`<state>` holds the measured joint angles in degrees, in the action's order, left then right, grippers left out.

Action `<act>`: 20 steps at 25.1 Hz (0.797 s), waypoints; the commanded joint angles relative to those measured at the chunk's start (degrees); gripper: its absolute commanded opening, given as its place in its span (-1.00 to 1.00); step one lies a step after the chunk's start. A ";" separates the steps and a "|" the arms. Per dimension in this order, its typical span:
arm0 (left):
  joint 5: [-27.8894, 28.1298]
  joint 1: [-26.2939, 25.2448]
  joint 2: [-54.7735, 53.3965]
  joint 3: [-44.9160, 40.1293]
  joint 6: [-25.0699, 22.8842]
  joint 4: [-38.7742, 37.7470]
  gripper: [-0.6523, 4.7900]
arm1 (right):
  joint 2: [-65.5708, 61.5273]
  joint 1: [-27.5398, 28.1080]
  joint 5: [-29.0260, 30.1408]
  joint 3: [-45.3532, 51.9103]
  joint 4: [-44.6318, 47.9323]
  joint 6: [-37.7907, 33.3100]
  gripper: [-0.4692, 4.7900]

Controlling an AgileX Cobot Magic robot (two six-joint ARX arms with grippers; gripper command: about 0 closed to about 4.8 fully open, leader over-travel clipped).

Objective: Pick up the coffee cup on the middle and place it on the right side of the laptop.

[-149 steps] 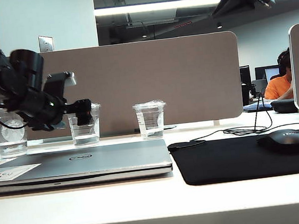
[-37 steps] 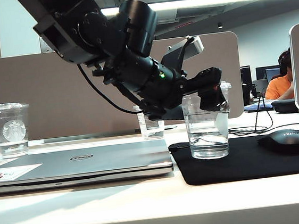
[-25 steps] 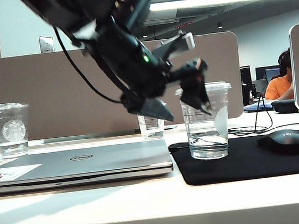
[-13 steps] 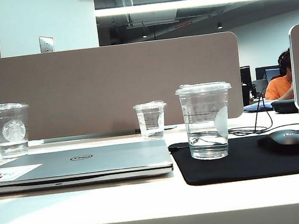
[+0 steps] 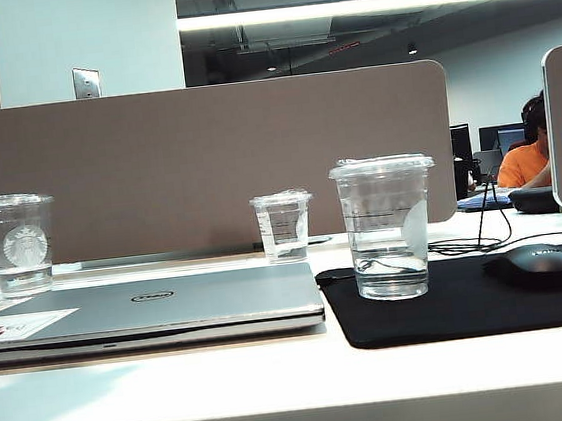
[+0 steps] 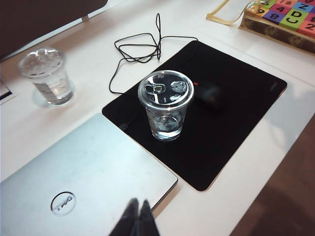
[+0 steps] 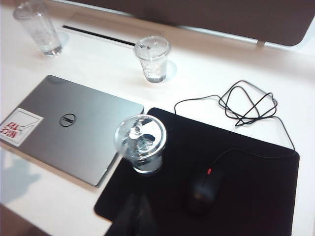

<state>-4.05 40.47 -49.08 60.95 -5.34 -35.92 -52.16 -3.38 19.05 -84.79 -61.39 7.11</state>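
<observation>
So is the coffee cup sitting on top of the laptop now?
No, the coffee cup stands on the black mouse pad, right of the laptop.

A silver-grey laptop [image 5: 150, 307] with a white-and-red sticker, a clear coffee cup [image 5: 387, 227], a black mouse mat [image 5: 472, 301].

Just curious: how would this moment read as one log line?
coffee cup: on mouse pad, right of laptop | left tool: shut, empty | right tool: shut, empty

Both arms hung high, the left gripper [image 6: 136, 216] pinched together over the laptop [image 6: 74, 182], the right gripper [image 7: 136, 211] over the black mat's [image 7: 256, 187] near edge, with open air beneath them down to the coffee cup [image 6: 166, 105], the mouse [image 7: 204, 189] and its coiled cable [image 7: 246, 108].
</observation>
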 commanded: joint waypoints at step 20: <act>5.55 -0.07 41.51 -32.92 5.29 12.55 -0.78 | 37.38 -10.64 -9.92 39.89 19.15 -16.70 -0.84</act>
<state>1.52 40.51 -8.23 29.74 1.17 -28.42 -16.34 -14.00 8.88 -47.59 -47.13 -6.94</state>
